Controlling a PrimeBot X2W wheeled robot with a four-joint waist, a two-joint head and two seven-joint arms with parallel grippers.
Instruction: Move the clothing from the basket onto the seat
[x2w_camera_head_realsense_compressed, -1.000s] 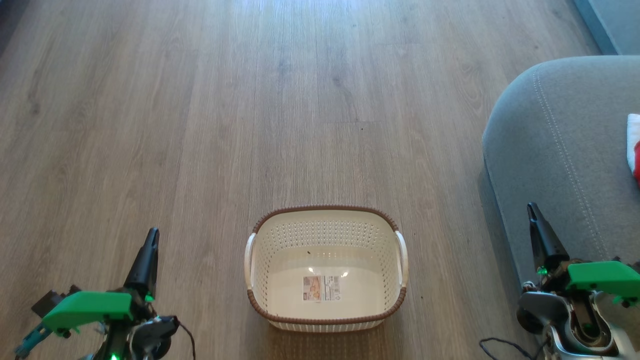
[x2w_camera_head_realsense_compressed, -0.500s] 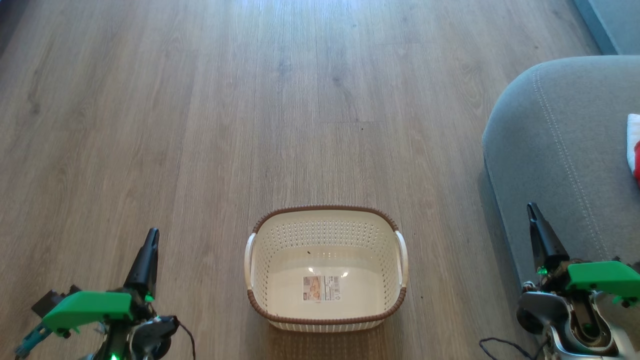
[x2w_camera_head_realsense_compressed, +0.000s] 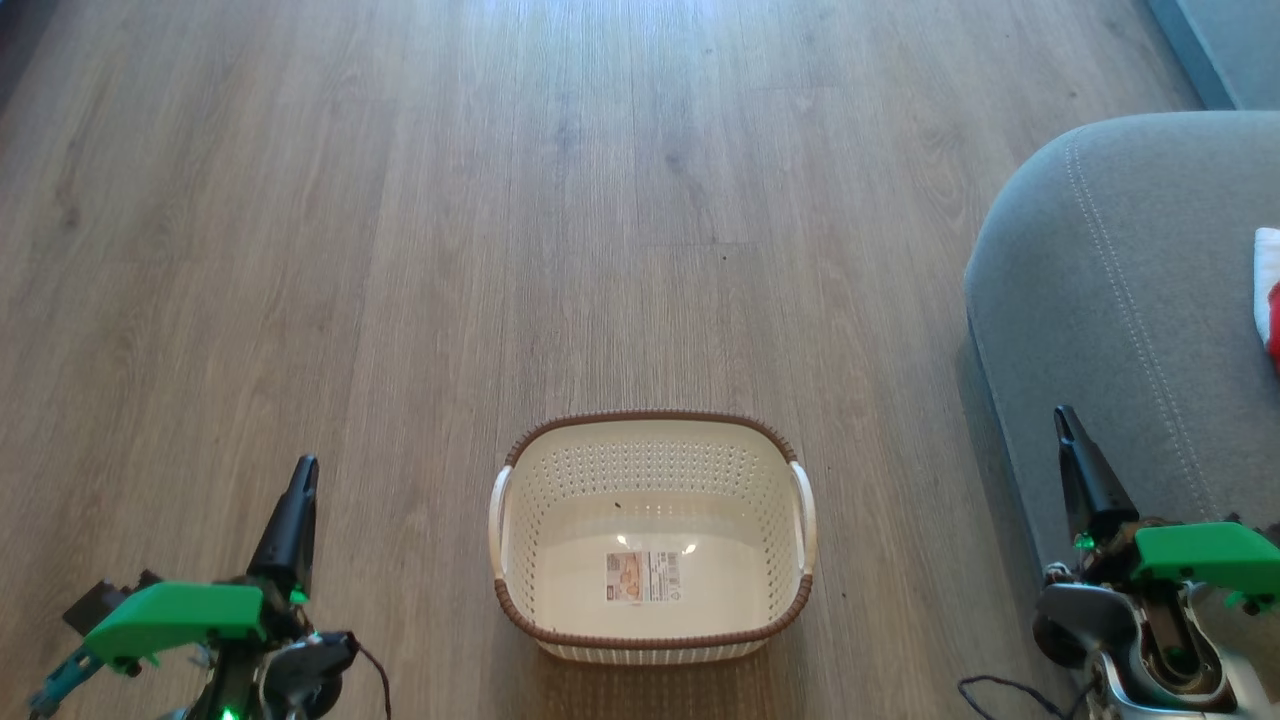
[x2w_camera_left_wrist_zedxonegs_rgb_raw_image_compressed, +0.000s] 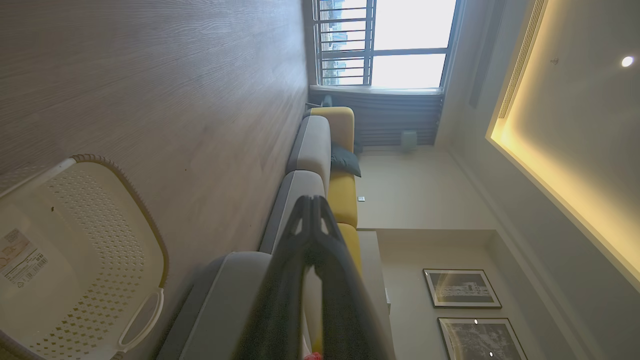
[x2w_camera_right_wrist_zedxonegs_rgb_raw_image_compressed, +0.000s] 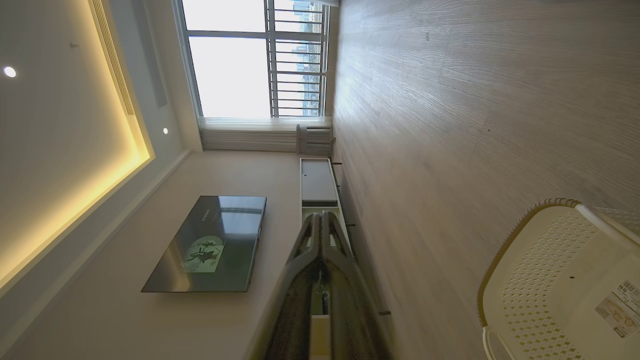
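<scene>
The cream basket (x2w_camera_head_realsense_compressed: 652, 445) with its brown rim stands on the wood floor in the lower middle of the head view, holding only a sticker (x2w_camera_head_realsense_compressed: 642, 577) on its bottom. It also appears as the basket (x2w_camera_left_wrist_zedxonegs_rgb_raw_image_compressed: 95, 235) in the left wrist view and the basket (x2w_camera_right_wrist_zedxonegs_rgb_raw_image_compressed: 555, 260) in the right wrist view. The grey seat (x2w_camera_head_realsense_compressed: 1120, 300) fills the right side. A sliver of the clothing (x2w_camera_head_realsense_compressed: 1268, 300), white and red, lies on the seat at the frame's right edge. My left gripper (x2w_camera_head_realsense_compressed: 305, 468) is shut, left of the basket. My right gripper (x2w_camera_head_realsense_compressed: 1063, 415) is shut, in front of the seat's edge.
Bare wood floor (x2w_camera_head_realsense_compressed: 500, 200) stretches ahead and to the left. A long grey and yellow sofa (x2w_camera_left_wrist_zedxonegs_rgb_raw_image_compressed: 320, 150) runs toward a window. Across the room stand a low cabinet (x2w_camera_right_wrist_zedxonegs_rgb_raw_image_compressed: 317, 180) and a wall television (x2w_camera_right_wrist_zedxonegs_rgb_raw_image_compressed: 210, 245). A dark cable (x2w_camera_head_realsense_compressed: 1000, 695) lies near my right arm.
</scene>
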